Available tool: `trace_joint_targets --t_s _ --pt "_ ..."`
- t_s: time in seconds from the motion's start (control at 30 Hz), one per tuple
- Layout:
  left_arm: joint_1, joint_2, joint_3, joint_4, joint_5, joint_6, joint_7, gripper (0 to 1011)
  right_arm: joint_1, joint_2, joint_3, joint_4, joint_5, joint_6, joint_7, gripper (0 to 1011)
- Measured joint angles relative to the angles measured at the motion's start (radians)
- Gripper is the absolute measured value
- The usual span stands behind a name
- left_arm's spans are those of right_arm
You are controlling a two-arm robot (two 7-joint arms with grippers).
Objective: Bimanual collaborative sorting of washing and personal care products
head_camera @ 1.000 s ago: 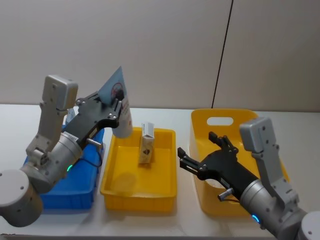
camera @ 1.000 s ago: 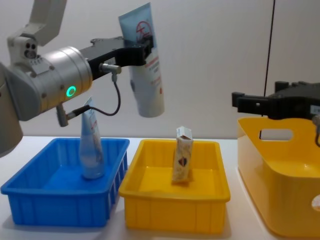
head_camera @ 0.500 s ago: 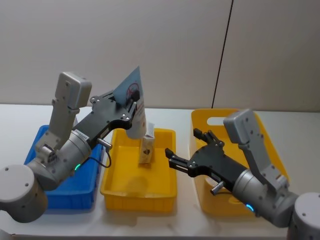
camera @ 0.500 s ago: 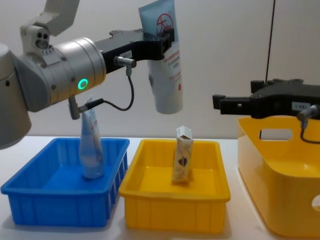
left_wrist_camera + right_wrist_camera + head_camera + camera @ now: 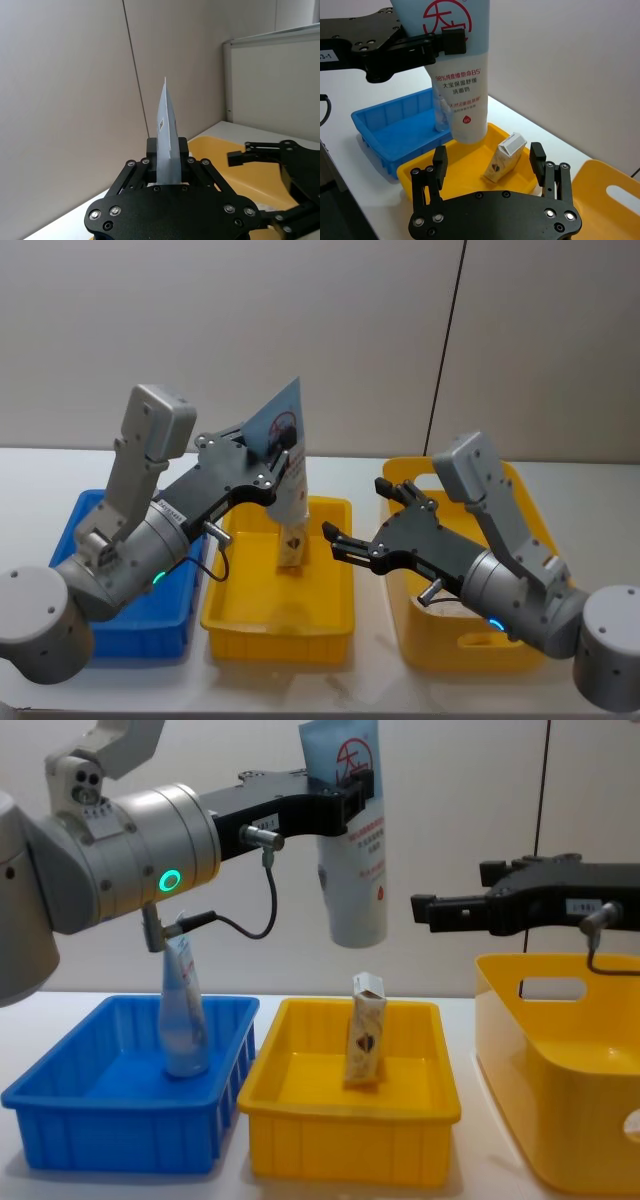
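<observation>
A tube (image 5: 183, 1010) stands upright in the blue crate (image 5: 120, 1130). My left gripper (image 5: 345, 798) pinches a second tube (image 5: 357, 890), cap down, high over the yellow tray (image 5: 350, 1140), with a carton (image 5: 366, 1030) upright in its far half. My right gripper (image 5: 358, 510) hangs spread wide nearby, not touching.

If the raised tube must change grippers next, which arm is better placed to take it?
Right. The right gripper, fingers open, is level with the tube's lower half and close beside it, facing it. The left gripper is shut on the tube's top, above the yellow tray.
</observation>
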Motion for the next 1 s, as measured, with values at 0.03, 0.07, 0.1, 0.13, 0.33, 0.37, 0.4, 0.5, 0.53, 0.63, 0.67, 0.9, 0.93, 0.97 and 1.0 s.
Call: trace_joint_targets --t_s 0.03,0.07,0.1,0.13,0.33,0.37,0.4,0.5,0.53,0.63,0.67,0.9,0.93,0.97,1.0 --pt "0.000 0.003 0.002 -0.003 -0.002 0.000 -0.004 203 0.010 0.002 -0.003 0.008 0.000 -0.001 0.005 1004" --pt "0.000 0.004 0.003 -0.004 -0.003 0.001 -0.007 203 0.014 0.003 -0.005 0.011 0.000 -0.002 0.010 1004" --pt "0.000 0.005 0.005 -0.005 -0.004 0.001 -0.009 203 0.021 0.004 -0.007 0.015 0.000 -0.003 0.012 1004" --pt "-0.001 0.008 0.007 -0.008 -0.006 0.001 -0.014 203 0.030 0.006 -0.010 0.024 0.000 -0.005 0.019 1004" --pt "-0.004 0.016 0.016 -0.015 -0.017 0.001 -0.033 203 0.064 0.010 -0.022 0.053 0.008 -0.012 0.044 1004" --pt "-0.005 0.018 0.019 -0.016 -0.019 0.001 -0.038 203 0.070 0.010 -0.024 0.059 0.010 -0.013 0.047 1004" --pt "-0.006 0.019 0.020 -0.018 -0.021 0.001 -0.041 203 0.079 0.011 -0.027 0.066 0.013 -0.015 0.055 1004" --pt "-0.008 0.022 0.025 -0.021 -0.025 0.002 -0.048 203 0.096 0.012 -0.034 0.086 0.021 -0.019 0.073 1004" --pt "-0.008 0.023 0.027 -0.022 -0.027 0.002 -0.051 203 0.105 0.012 -0.037 0.094 0.026 -0.021 0.082 1004" --pt "-0.009 0.026 0.030 -0.024 -0.030 0.003 -0.057 203 0.120 0.012 -0.042 0.111 0.033 -0.024 0.098 1004" --pt "-0.010 0.026 0.030 -0.024 -0.030 0.003 -0.058 203 0.129 0.011 -0.046 0.122 0.038 -0.027 0.108 1004" --pt "-0.012 0.029 0.035 -0.028 -0.035 0.004 -0.066 203 0.170 0.005 -0.063 0.171 0.058 -0.038 0.148 1004" --pt "-0.012 0.029 0.035 -0.028 -0.035 0.004 -0.066 203 0.181 0.002 -0.068 0.186 0.063 -0.043 0.158 1004" --pt "-0.012 0.030 0.036 -0.028 -0.035 0.004 -0.067 203 0.186 0.000 -0.069 0.192 0.065 -0.044 0.162 1004" --pt "-0.012 0.030 0.036 -0.029 -0.035 0.004 -0.068 203 0.194 -0.002 -0.073 0.204 0.069 -0.048 0.170 1004"
